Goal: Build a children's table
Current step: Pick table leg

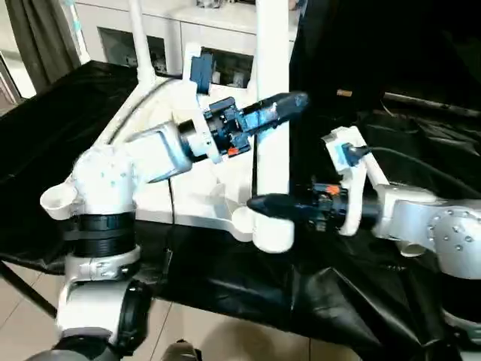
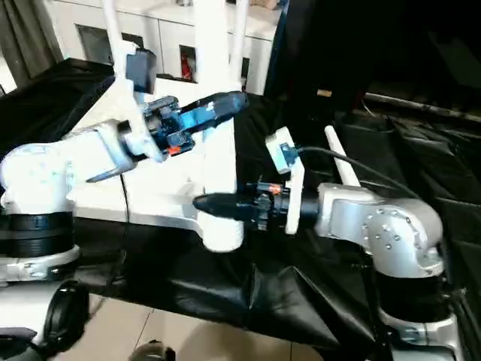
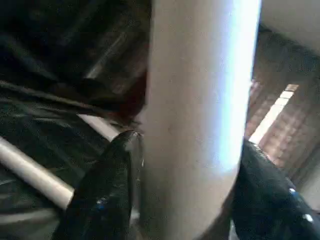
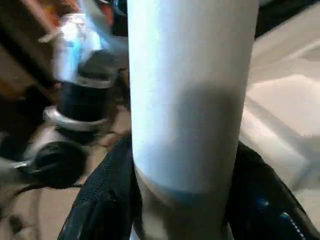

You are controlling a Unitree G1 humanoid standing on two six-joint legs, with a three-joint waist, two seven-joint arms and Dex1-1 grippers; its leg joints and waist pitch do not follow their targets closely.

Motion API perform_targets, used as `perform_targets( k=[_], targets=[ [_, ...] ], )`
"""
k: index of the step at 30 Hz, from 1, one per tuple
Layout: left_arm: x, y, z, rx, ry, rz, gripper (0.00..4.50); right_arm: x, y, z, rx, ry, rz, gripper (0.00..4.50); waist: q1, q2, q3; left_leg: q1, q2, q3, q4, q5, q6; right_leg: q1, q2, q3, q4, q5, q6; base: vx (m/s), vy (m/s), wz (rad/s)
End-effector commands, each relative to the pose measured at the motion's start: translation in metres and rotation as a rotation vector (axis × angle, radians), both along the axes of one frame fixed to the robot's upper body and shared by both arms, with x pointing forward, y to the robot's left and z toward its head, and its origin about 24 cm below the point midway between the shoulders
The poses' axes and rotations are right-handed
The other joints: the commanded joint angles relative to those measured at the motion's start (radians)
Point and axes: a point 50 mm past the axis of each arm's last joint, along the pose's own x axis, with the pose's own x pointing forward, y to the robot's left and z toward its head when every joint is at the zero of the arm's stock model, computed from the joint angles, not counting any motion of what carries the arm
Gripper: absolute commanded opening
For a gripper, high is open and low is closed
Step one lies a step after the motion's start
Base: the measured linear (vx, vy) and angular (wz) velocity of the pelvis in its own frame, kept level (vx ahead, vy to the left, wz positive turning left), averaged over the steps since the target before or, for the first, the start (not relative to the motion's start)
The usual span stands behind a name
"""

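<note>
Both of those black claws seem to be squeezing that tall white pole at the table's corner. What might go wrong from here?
Two risks stand out.

1. The left gripper and right gripper both clamp the upright leg. If they pull unevenly, it may tilt and jam in the corner socket.

2. That socket sits at the tabletop's near edge, by the rim of the black-covered table. A hard push might slide the tabletop off.
</note>
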Motion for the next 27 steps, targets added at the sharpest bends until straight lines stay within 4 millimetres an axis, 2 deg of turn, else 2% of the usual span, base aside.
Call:
perform_targets(
  k=[1, 2, 3, 5, 6, 8, 9, 11, 12, 15, 16, 18, 23, 24, 25, 27],
  targets=[
    [0.006, -0.005, -0.007, 0.135, -0.037, 0.147, 2.84, 0.006, 0.001, 0.0, -0.049, -0.066, -0.104, 1.96, -0.001, 0.001, -0.076, 0.031, 0.041, -0.021, -0.084, -0.301, -0.128, 0.026, -0.061, 0.052, -0.102, -0.286, -0.055, 0.0, 0.0, 0.0],
    [0.007, -0.007, -0.01, 0.16, -0.037, 0.181, 2.95, 0.008, 0.002, 0.0, -0.051, -0.077, -0.127, 1.96, -0.002, 0.0, -0.076, 0.031, 0.042, -0.022, -0.086, -0.301, -0.131, 0.026, -0.061, 0.053, -0.103, -0.291, -0.043, 0.0, 0.0, 0.0],
    [0.008, -0.009, -0.015, 0.196, -0.045, 0.249, 2.95, 0.01, 0.007, -0.002, -0.043, -0.083, -0.17, 1.96, -0.004, -0.008, -0.077, 0.031, 0.043, -0.022, -0.085, -0.293, -0.127, 0.026, -0.062, 0.053, -0.103, -0.291, -0.039, 0.0, 0.0, 0.0],
    [0.008, -0.012, -0.019, 0.213, -0.048, 0.29, 3.01, 0.011, 0.011, -0.003, -0.049, -0.091, -0.196, 1.95, -0.005, -0.004, -0.077, 0.029, 0.043, -0.022, -0.086, -0.284, -0.123, 0.024, -0.062, 0.052, -0.101, -0.288, -0.038, 0.0, 0.0, 0.0],
    [0.007, -0.013, -0.021, 0.223, -0.045, 0.305, 3.01, 0.012, 0.014, -0.004, -0.05, -0.089, -0.209, 1.95, -0.005, -0.005, -0.08, 0.029, 0.043, -0.021, -0.084, -0.27, -0.12, 0.026, -0.061, 0.052, -0.098, -0.265, -0.04, 0.0, 0.0, 0.0],
    [0.005, -0.016, -0.024, 0.226, -0.03, 0.343, 3.01, 0.012, 0.024, -0.006, -0.062, -0.098, -0.228, 1.95, -0.007, 0.0, -0.08, 0.026, 0.041, -0.021, -0.083, -0.245, -0.12, 0.025, -0.055, 0.052, -0.091, -0.199, -0.05, 0.0, 0.0, 0.0],
    [0.005, -0.016, -0.024, 0.226, -0.03, 0.343, 3.01, 0.012, 0.024, -0.006, -0.062, -0.098, -0.228, 1.95, -0.007, 0.0, -0.08, 0.026, 0.041, -0.021, -0.083, -0.245, -0.12, 0.025, -0.055, 0.052, -0.091, -0.199, -0.05, 0.0, 0.0, 0.0],
    [0.002, -0.021, -0.026, 0.211, -0.011, 0.367, 2.83, 0.011, 0.031, -0.008, -0.071, -0.113, -0.232, 1.95, -0.006, 0.014, -0.08, 0.025, 0.04, -0.022, -0.082, -0.25, -0.125, 0.026, -0.055, 0.053, -0.088, -0.162, -0.062, 0.0, 0.0, 0.0],
    [0.003, -0.022, -0.027, 0.211, -0.002, 0.38, 2.65, 0.011, 0.032, -0.008, -0.071, -0.116, -0.234, 1.95, -0.008, 0.009, -0.08, 0.028, 0.04, -0.02, -0.083, -0.264, -0.125, 0.026, -0.053, 0.053, -0.091, -0.163, -0.064, 0.0, 0.0, 0.0],
    [0.009, -0.021, -0.03, 0.278, -0.02, 0.505, 2.65, 0.012, 0.034, -0.01, -0.071, -0.123, -0.261, 1.95, -0.003, 0.006, -0.078, 0.031, 0.04, -0.021, -0.085, -0.293, -0.123, 0.026, -0.054, 0.053, -0.096, -0.194, -0.052, 0.0, 0.0, 0.0],
    [0.009, -0.021, -0.03, 0.278, -0.02, 0.505, 2.53, 0.012, 0.034, -0.01, -0.071, -0.123, -0.261, 1.95, -0.005, 0.007, -0.077, 0.029, 0.04, -0.023, -0.088, -0.304, -0.122, 0.026, -0.054, 0.053, -0.099, -0.218, -0.035, 0.0, 0.0, 0.0],
    [0.012, -0.019, -0.026, 0.269, -0.037, 0.545, 2.24, 0.011, 0.035, -0.011, -0.075, -0.125, -0.273, 1.95, -0.006, 0.0, -0.076, 0.028, 0.04, -0.023, -0.087, -0.308, -0.121, 0.024, -0.054, 0.053, -0.101, -0.232, -0.028, 0.0, 0.0, 0.0],
    [0.007, -0.018, -0.021, 0.241, -0.07, 0.497, 1.94, 0.011, 0.038, -0.014, -0.103, -0.171, -0.287, 1.95, -0.009, 0.008, -0.076, 0.028, 0.039, -0.023, -0.086, -0.307, -0.12, 0.021, -0.054, 0.053, -0.101, -0.241, -0.031, 0.0, 0.0, 0.0],
    [0.004, -0.019, -0.02, 0.228, -0.082, 0.453, 1.95, 0.012, 0.038, -0.011, -0.083, -0.207, -0.293, 2.3, -0.009, 0.009, -0.076, 0.029, 0.04, -0.023, -0.086, -0.309, -0.122, 0.02, -0.056, 0.054, -0.101, -0.237, -0.033, 0.0, 0.0, 0.0],
    [0.003, -0.019, -0.019, 0.22, -0.09, 0.419, 1.92, 0.012, 0.036, -0.011, -0.064, -0.193, -0.272, 2.51, -0.012, 0.015, -0.076, 0.029, 0.039, -0.023, -0.086, -0.317, -0.124, 0.02, -0.054, 0.054, -0.101, -0.233, -0.039, 0.0, 0.0, 0.0],
    [0.001, -0.02, -0.02, 0.219, -0.097, 0.387, 1.89, 0.011, 0.033, -0.01, -0.053, -0.175, -0.251, 2.67, -0.011, 0.014, -0.077, 0.032, 0.039, -0.023, -0.086, -0.326, -0.117, 0.021, -0.051, 0.054, -0.099, -0.215, -0.048, 0.0, 0.0, 0.0]
  ],
)
